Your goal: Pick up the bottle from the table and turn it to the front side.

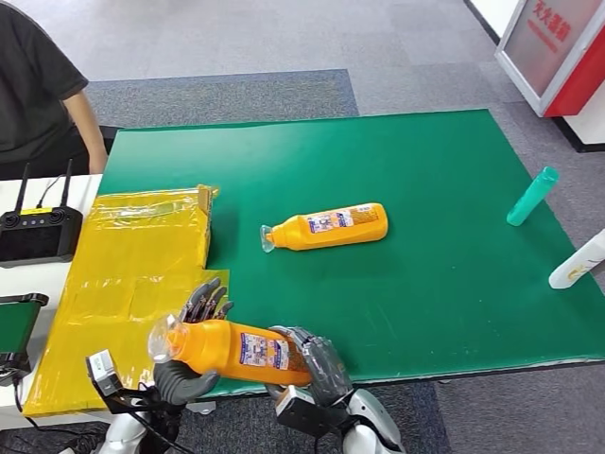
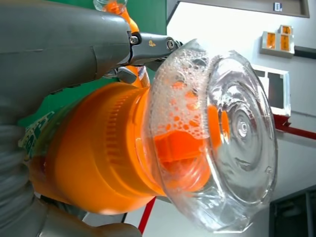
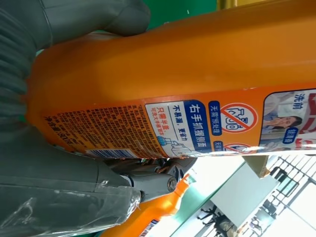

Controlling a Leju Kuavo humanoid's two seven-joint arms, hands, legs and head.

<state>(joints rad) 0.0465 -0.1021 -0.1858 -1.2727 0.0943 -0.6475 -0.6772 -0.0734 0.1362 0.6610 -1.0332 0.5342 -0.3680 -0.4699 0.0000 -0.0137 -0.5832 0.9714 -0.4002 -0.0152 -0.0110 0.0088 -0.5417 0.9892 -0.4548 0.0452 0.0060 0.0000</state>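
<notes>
While both hands grip it, the orange bottle (image 1: 235,348) hangs sideways above the near edge of the green table (image 1: 442,284), clear cap pointing to the robot's left. Left hand (image 1: 189,364) wraps the neck end, right hand (image 1: 318,364) clasps the base end, label w/ printed text facing up. A 2nd orange bottle (image 1: 328,227) lies on its side mid-table, well apart. Yellow plastic sheet (image 1: 135,274) covers the left part; a teal tube (image 1: 532,196) lies far right.
</notes>
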